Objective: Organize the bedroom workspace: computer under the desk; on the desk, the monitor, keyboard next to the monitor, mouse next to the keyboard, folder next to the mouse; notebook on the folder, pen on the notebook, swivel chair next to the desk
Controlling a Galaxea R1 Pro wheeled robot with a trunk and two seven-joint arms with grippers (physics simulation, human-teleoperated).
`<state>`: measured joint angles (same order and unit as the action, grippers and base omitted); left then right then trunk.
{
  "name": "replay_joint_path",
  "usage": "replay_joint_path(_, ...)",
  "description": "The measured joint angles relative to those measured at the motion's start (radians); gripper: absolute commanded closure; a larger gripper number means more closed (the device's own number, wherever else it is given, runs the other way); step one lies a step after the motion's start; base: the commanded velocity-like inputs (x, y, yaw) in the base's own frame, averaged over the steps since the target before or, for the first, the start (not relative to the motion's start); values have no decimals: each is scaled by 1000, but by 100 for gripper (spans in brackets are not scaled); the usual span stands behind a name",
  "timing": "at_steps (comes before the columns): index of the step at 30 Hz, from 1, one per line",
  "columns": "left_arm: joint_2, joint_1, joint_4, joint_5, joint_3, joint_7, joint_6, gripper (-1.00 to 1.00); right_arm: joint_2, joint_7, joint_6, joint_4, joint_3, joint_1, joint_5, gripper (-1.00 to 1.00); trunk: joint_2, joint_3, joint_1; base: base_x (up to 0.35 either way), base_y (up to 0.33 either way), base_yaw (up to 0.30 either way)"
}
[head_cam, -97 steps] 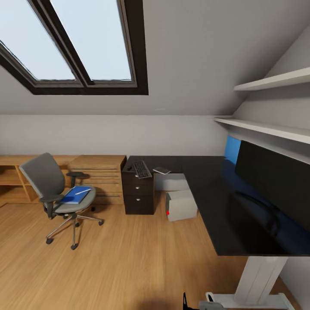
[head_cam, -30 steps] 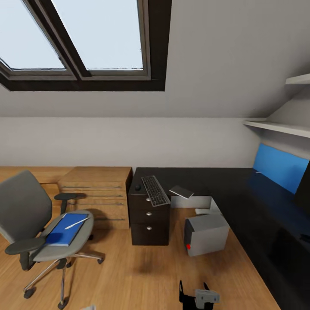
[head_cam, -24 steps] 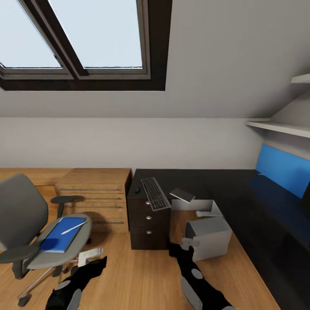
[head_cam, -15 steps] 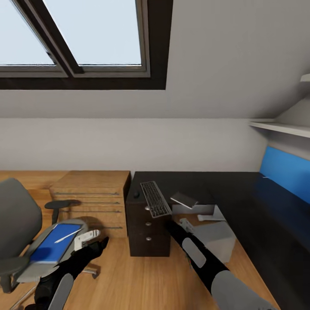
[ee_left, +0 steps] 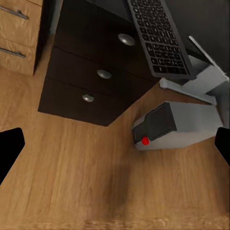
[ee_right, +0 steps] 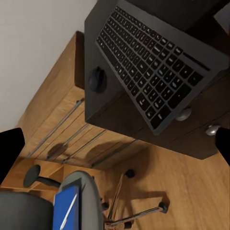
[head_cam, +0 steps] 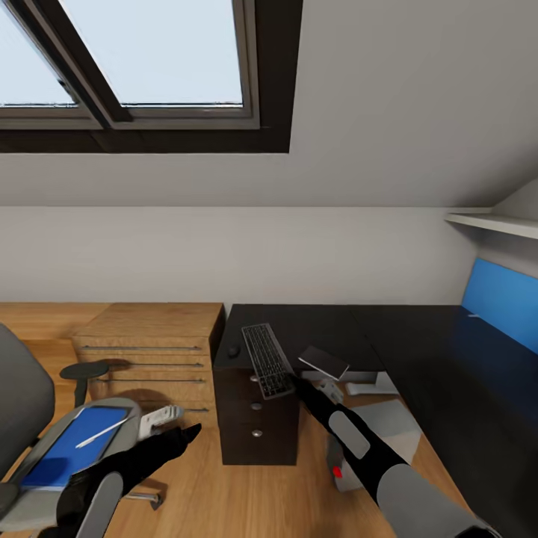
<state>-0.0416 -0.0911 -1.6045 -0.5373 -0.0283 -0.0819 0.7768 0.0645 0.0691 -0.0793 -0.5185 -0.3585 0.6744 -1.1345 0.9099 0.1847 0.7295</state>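
At the near left, the swivel chair [head_cam: 30, 418] stands on the wooden floor [head_cam: 224, 493] with the blue folder [head_cam: 71, 447] lying flat on its seat and the pen [head_cam: 101, 433] resting across the folder; both await transfer. Just right of the seat, the left claw [head_cam: 163, 413] hangs low over the floor, its two dark fingers set wide apart with nothing between them, judged ready for the folder. Behind stands a light wooden drawer cabinet [head_cam: 146, 344]. Further right, the black counter [head_cam: 314, 329] carries the mouse [head_cam: 234, 349] at its far left end, with the keyboard [head_cam: 266, 360] just beside it, its near end overhanging the drawer front. This overhang suggests a provisional placement needing correction. A thin dark-topped slab [head_cam: 323, 362], probably the notebook, lies tilted at the counter edge. The right claw [head_cam: 326, 388] reaches toward the keyboard's near end, fingers spread and empty. The computer [head_cam: 373, 441] sits on the floor under the counter, red button outward, partly masked by the right arm.
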Motion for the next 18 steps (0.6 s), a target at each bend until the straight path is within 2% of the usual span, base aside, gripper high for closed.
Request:
replay_joint_path(2,-1,0,-5,-2,-2,37,35,-100,-11,14,0,0,0,0,-1,-100,0,0,0,56,0,0)
replay_joint_path(3,-2,0,-8,-6,-9,72,60,-100,-26,38,-1,0,0,-1,-5,-100,0,0,0,35,0,0)
replay_joint_path(5,-2,0,-11,-9,-19,100,77,-100,-40,69,-1,0,0,-1,-12,-100,7,3,4,23,0,0)
replay_joint_path(7,-3,0,-13,-13,-31,133,97,-100,-56,155,0,1,-1,-3,-25,-100,21,9,12,8,0,0)
replay_joint_path(12,-3,0,-14,-14,-40,145,104,-100,-62,231,2,1,-2,-5,-28,-100,56,25,31,3,0,0)
replay_joint_path(13,-3,0,-15,-14,-54,147,105,-100,-63,249,2,2,-2,-5,-30,-100,63,28,35,0,0,0)
replay_joint_path(18,-2,0,-15,-12,-72,145,104,-100,-63,261,4,9,-3,-5,-30,-100,98,44,54,0,0,0)
